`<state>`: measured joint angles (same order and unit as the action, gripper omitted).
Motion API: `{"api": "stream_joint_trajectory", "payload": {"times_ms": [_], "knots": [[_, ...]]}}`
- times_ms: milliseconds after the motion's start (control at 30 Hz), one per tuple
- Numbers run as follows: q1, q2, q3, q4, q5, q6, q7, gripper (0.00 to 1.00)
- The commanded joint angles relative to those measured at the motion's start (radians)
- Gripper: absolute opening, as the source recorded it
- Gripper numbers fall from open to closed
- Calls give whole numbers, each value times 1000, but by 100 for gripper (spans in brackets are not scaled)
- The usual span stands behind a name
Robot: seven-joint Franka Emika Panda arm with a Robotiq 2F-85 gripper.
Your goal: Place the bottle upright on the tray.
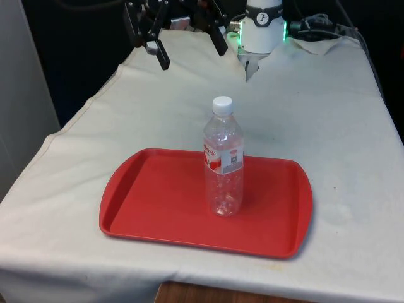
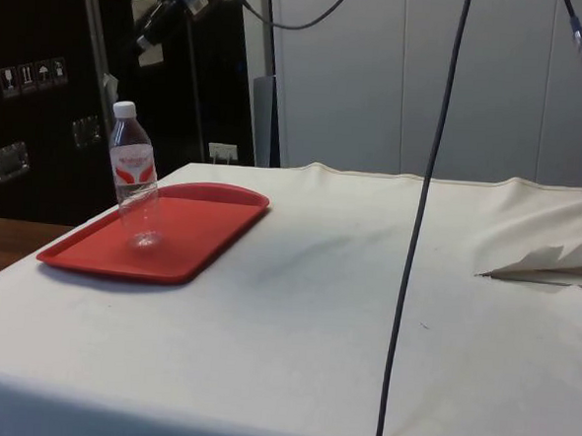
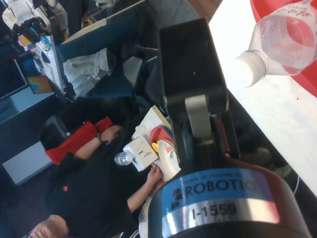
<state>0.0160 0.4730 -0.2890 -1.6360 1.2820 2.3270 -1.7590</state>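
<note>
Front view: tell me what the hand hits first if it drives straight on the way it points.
Probably nothing on the table; the hand points forward at a slant, out over the table's front edge, clear of the bottle. Depth is unclear.

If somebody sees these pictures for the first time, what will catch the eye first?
First comes the flat red plastic tray near the table's front edge, bright against the white cloth. On it stands a clear plastic bottle with a white cap and red label, upright and free. The black two-finger gripper hangs high above the table.
</note>
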Motion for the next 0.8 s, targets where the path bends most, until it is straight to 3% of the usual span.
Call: {"api": "stream_joint_trajectory", "payload": {"times_ms": [0, 100, 133, 167, 367, 400, 433, 567, 633, 667, 700, 767], "knots": [[8, -4, -8, -2, -23, 9, 16, 100], [10, -4, -13, 3, -32, 13, 15, 100], [2, -1, -7, 8, -14, 1, 1, 100], [11, -4, -15, 5, -35, 14, 16, 100], [14, -4, -22, 14, -54, 23, 14, 100], [7, -1, -16, 18, -36, 12, 1, 100], [15, -4, -24, 15, -57, 24, 13, 100], [18, -2, -33, 22, -74, 29, 11, 100], [18, -2, -35, 24, -80, 31, 11, 100], [11, -1, -28, 25, -64, 18, 1, 100], [19, -2, -38, 25, -88, 34, 10, 100], [21, -2, -41, 27, -94, 38, 9, 100]]}}
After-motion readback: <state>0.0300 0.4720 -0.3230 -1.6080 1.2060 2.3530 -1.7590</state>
